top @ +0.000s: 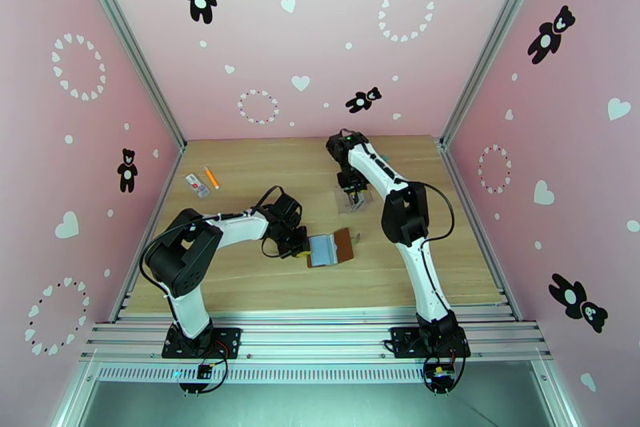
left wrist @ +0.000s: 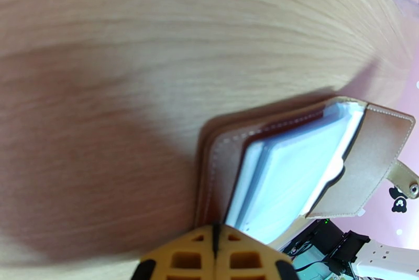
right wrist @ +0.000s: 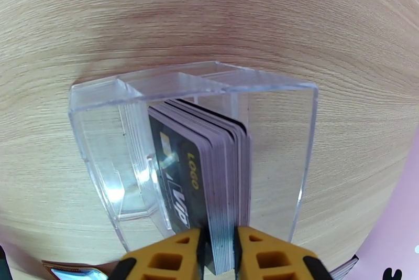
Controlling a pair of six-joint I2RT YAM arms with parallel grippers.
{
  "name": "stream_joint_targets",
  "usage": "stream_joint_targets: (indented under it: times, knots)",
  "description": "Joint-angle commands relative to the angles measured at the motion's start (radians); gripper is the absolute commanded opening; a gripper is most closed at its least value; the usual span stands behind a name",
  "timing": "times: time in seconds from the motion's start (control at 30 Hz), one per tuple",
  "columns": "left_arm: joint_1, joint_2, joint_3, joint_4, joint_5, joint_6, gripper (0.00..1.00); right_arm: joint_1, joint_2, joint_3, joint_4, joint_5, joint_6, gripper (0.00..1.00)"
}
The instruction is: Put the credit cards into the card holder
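The card holder (top: 330,249), a brown leather wallet, lies open at the table's middle with its pale blue sleeves (left wrist: 293,171) showing. My left gripper (top: 298,243) is shut, and its yellow tips (left wrist: 214,239) rest against the wallet's left flap. Whether they pinch the flap I cannot tell. Farther back, a stack of dark credit cards (right wrist: 209,171) stands on edge in a clear plastic stand (right wrist: 272,134). My right gripper (right wrist: 217,255) comes down from above with one finger on each side of the stack, shut on the cards. In the top view the right gripper (top: 354,198) sits over the stand.
An orange pen (top: 211,177) and a small white packet (top: 198,185) lie at the back left of the wooden table (top: 240,277). Pink walls close in the left, back and right sides. The wallet's snap strap (left wrist: 406,179) sticks out to the right.
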Motion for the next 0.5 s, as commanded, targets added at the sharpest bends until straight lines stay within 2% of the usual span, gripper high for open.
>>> stream_joint_targets:
  times: [0.0,0.23,0.47]
  knots:
    - [-0.028,0.061,-0.028,-0.074,-0.101,0.000,0.00,-0.009,-0.062,0.027,-0.033,0.003,0.001,0.31]
    - [-0.037,0.056,-0.028,-0.074,-0.107,-0.005,0.00,-0.022,-0.076,0.016,-0.014,-0.017,-0.011,0.49]
    - [-0.039,0.054,-0.031,-0.074,-0.109,-0.008,0.00,-0.047,-0.037,0.003,0.014,-0.155,-0.020,0.49]
